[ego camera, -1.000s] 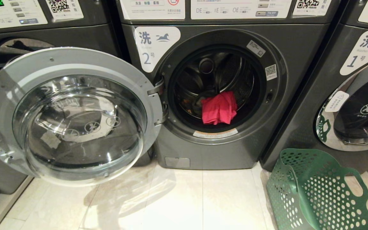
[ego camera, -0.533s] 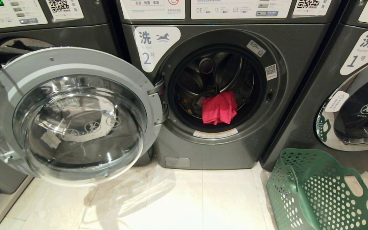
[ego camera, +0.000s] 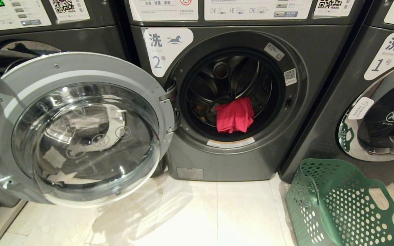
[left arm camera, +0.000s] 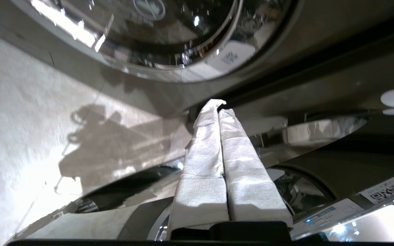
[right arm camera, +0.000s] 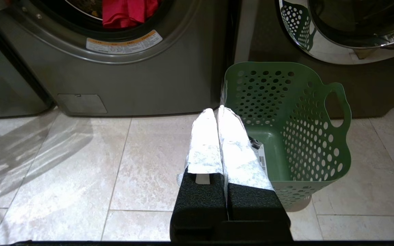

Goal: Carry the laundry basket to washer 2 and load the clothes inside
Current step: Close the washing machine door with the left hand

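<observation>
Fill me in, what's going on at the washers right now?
Washer 2 stands with its door swung wide open, and a pink-red garment lies at the mouth of the drum. The green laundry basket sits on the floor to its right, with a small white-labelled thing inside, as the right wrist view shows. The left gripper, shut and holding nothing, is at the outer edge of the open door. The right gripper hangs shut and empty above the floor beside the basket.

Three washers (ego camera: 238, 102); one green basket (ego camera: 340, 205); one pink-red garment (ego camera: 234, 115); two grippers (right arm camera: 216, 111).
</observation>
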Controlling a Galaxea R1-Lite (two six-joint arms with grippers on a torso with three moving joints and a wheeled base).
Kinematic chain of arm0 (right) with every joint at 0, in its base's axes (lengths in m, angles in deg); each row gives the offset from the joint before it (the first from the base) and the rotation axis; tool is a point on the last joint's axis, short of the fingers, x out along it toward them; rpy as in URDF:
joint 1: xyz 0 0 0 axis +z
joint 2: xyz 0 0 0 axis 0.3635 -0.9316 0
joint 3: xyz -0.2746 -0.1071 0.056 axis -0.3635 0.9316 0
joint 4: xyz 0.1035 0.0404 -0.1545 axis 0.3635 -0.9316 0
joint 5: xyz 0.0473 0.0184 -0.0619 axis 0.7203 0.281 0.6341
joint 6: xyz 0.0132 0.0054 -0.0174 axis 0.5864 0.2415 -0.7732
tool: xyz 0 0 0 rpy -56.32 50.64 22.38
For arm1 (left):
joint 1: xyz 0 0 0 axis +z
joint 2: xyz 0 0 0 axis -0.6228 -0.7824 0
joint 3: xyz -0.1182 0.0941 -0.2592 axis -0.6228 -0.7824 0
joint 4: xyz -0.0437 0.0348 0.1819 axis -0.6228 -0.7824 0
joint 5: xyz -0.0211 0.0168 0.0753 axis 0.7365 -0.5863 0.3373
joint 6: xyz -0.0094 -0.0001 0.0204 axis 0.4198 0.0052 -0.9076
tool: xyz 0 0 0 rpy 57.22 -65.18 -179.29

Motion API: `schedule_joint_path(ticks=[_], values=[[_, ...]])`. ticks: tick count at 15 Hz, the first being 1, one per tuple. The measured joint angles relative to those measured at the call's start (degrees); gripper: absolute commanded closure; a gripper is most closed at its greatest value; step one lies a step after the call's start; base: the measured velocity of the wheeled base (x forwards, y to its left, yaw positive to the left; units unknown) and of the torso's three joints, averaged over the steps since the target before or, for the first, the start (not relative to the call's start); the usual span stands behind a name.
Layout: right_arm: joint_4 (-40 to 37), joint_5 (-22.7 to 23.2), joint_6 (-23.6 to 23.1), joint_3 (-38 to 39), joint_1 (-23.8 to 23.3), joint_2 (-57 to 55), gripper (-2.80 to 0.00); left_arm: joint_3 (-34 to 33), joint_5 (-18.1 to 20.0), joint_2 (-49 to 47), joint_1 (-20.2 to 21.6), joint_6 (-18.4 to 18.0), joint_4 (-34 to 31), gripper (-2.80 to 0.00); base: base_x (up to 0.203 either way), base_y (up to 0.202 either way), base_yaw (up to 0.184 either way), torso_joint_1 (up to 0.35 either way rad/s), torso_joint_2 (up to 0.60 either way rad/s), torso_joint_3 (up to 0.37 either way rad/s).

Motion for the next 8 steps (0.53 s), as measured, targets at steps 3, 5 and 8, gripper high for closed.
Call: schedule_joint_path(ticks=[3,5,8], values=[[0.00,-0.01,0.06,0.00,0.00,0.00,0.00,-0.02,0.00,3.53,-2.04,0.00,-7.24,0.00,0.000,0.000,0.000,0.000,0.00,0.000],[0.00,-0.01,0.11,0.00,-0.02,0.00,0.00,-0.04,0.00,6.63,-4.11,0.01,-13.67,0.00,0.000,0.000,0.000,0.000,0.00,0.000],[0.00,0.00,0.11,0.00,0.00,0.00,0.00,-1.56,0.15,12.59,-9.05,0.00,-23.27,0.00,0.000,0.000,0.000,0.000,0.00,0.000]])
